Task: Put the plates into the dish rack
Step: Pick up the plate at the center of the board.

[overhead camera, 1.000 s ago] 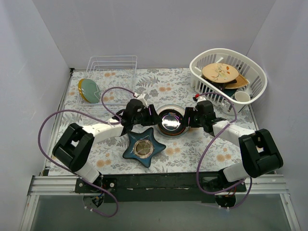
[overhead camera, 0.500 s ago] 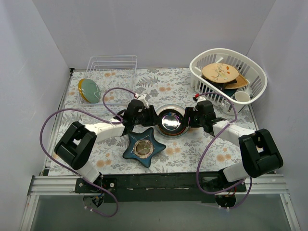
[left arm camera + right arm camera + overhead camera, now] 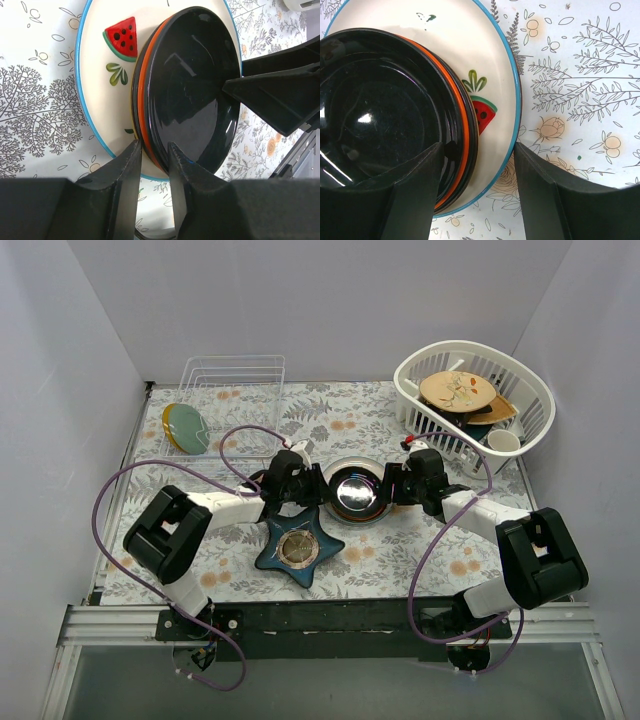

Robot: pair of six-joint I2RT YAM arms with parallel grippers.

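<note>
L gripper (image 3: 154, 150), jaws nearly together astride the black dish (image 3: 192, 85) + orange plate (image 3: 142, 100) rims at 6 o'clock (clamped? can't tell), may grab both or slip on the gloss; R gripper (image 3: 476, 165) gapes wide.

A clear-white wire dish rack (image 3: 233, 375) sits at the upper left of the frame. A yellow plate (image 3: 168, 426) and a teal-green plate (image 3: 189, 428) stand on edge at its lower left corner. At centre lies a glossy dark round plate (image 3: 354, 490). The left gripper (image 3: 303, 481) is at its left rim and the right gripper (image 3: 398, 483) at its right. A dark blue star-shaped dish (image 3: 298, 546) lies just below. A white plastic oval basket (image 3: 541, 406) of dishes fills the upper right.
</note>
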